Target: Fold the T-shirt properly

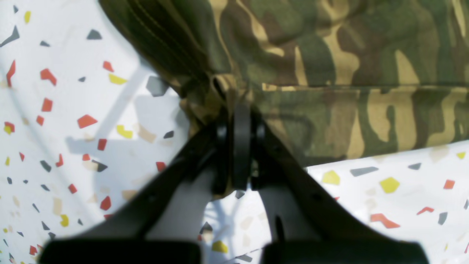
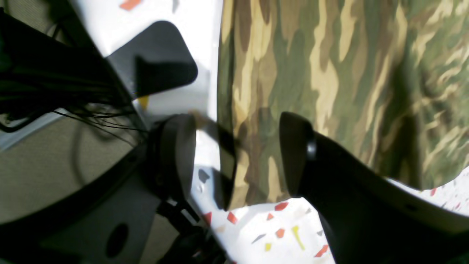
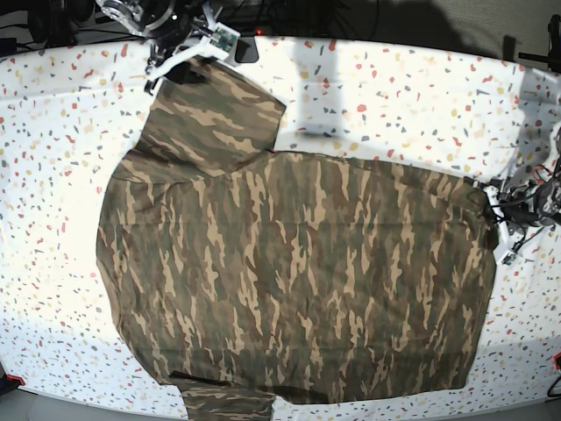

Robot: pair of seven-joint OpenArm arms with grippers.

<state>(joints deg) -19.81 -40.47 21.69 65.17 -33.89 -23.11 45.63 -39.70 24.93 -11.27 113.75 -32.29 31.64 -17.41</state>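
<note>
T-shirt [image 3: 289,272] hem apparently in left hand [image 1: 240,146] — right hand [image 2: 238,154] agape.

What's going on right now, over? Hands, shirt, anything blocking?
Left gripper shut on the T-shirt's edge. Right gripper open, straddling a sleeve edge, not gripping. Shirt spread flat on the speckled table. Nothing in the way.

I see the T-shirt [image 3: 298,272] in camouflage of olive green, brown and tan streaks, lying on my white tabletop [image 3: 394,96] speckled with red, yellow and grey chips, and both grippers, left [image 1: 240,146] and right [image 2: 238,157], are black.
</note>
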